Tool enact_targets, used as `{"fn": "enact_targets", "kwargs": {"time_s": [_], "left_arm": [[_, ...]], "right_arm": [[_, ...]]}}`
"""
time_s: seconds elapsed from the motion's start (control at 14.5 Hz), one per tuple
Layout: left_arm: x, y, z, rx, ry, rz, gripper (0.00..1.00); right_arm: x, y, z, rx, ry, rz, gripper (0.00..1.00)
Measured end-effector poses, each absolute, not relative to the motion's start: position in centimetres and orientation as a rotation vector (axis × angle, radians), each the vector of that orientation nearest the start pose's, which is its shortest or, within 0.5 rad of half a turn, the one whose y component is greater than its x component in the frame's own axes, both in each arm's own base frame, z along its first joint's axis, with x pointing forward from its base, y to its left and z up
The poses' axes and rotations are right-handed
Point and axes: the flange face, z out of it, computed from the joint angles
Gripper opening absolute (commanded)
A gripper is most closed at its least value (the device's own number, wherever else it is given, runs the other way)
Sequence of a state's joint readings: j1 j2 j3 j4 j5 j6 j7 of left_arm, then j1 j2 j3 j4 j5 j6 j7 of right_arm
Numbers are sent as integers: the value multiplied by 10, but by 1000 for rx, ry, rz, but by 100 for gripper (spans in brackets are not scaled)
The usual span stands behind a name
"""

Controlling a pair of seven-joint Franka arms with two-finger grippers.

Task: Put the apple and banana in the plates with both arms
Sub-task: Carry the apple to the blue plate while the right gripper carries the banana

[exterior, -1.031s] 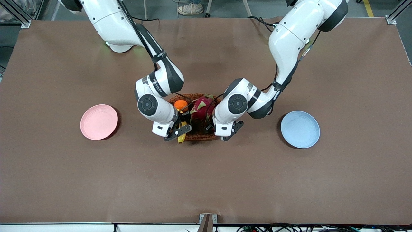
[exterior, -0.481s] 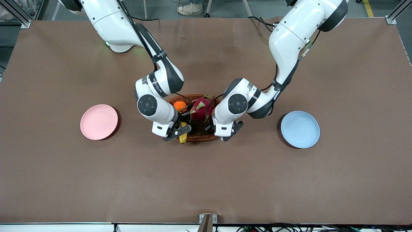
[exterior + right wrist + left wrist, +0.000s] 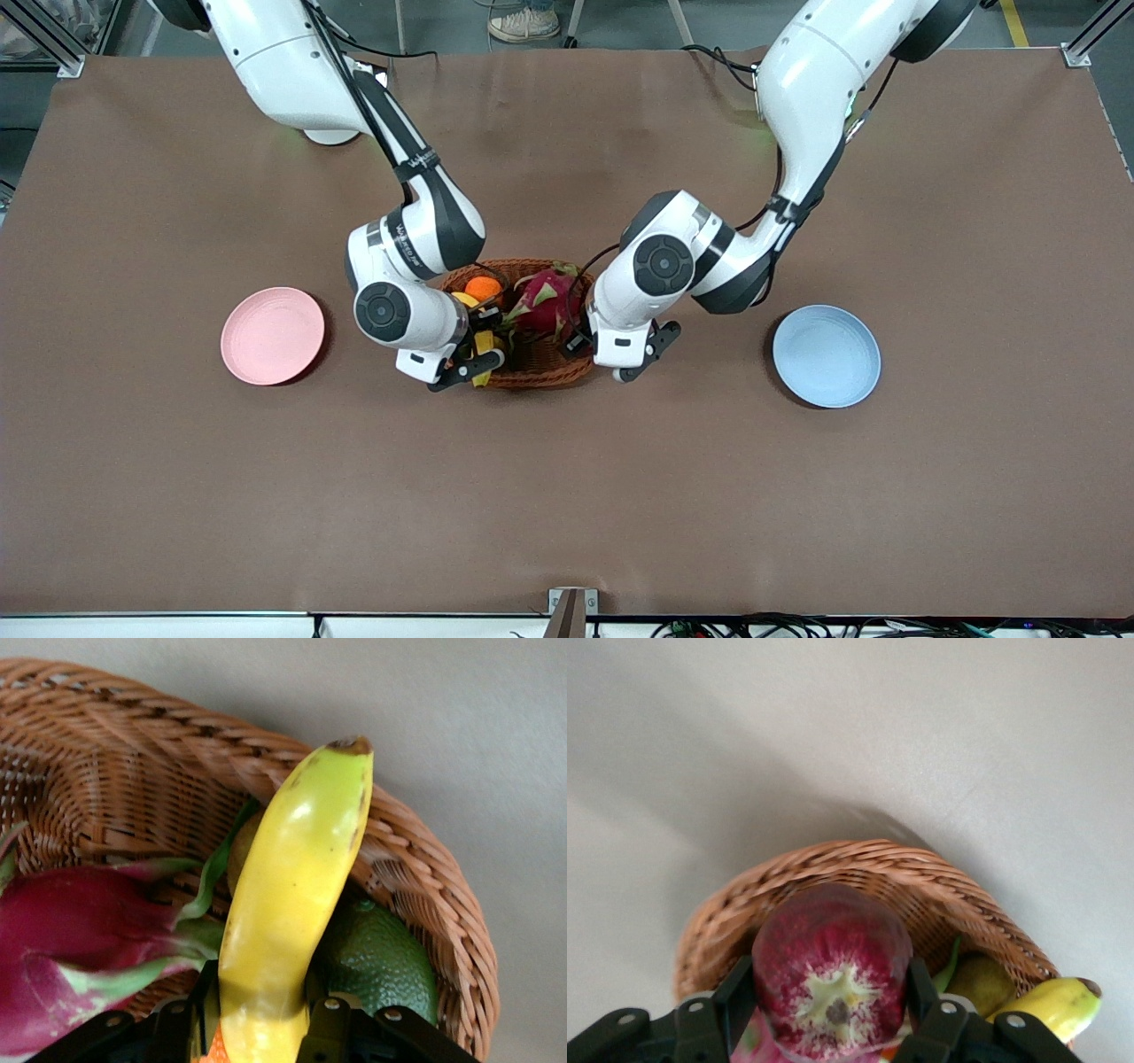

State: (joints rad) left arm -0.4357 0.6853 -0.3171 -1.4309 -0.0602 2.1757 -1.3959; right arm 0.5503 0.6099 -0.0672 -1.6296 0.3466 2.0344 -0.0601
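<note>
Basket (image 3: 425, 877): woven brown wicker, rough, matt. Banana (image 3: 292, 904): smooth waxy yellow skin w/ slight sheen, dark tip. Apple (image 3: 831, 979): dark red skin, faint pale speckles, low gloss. Dragon fruit (image 3: 80, 939): leathery pink skin, green scales. Plates, pink (image 3: 272, 336) & blue (image 3: 827, 355): smooth matt plastic. Surface (image 3: 567, 496): matt brown covering, faint creases. Arms: glossy white plastic shells, black bands.

Even, bright overhead light; soft short shadows lie under the plates (image 3: 273, 335) and basket (image 3: 532, 368). Both wrist views are washed pale, and their near foreground is slightly blurred
</note>
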Motion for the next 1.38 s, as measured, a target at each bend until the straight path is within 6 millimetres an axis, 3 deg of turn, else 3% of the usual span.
{"fn": "enact_targets", "kwargs": {"time_s": [0.28, 0.62, 0.76, 0.89, 1.1, 1.24, 1.38], "left_arm": [[572, -433, 363, -3045, -1178, 204, 25], [603, -347, 389, -2983, -1101, 246, 26], [610, -307, 391, -2951, -1065, 221, 26], [608, -267, 380, -2900, -984, 183, 27], [602, -217, 355, -2856, -908, 192, 29], [602, -187, 342, -2872, -887, 188, 30], [601, -162, 330, -2899, -879, 159, 30]], "right_arm": [[582, 327, 262, -2862, -521, 365, 21], [588, 331, 284, -2881, -409, 364, 21], [601, 313, 302, -2904, -284, 390, 21], [625, 261, 321, -2916, -156, 397, 21], [660, 127, 336, -2911, 113, 384, 21], [668, 48, 334, -2959, 210, 375, 20], [665, 9, 325, -3039, 233, 403, 20]]}}
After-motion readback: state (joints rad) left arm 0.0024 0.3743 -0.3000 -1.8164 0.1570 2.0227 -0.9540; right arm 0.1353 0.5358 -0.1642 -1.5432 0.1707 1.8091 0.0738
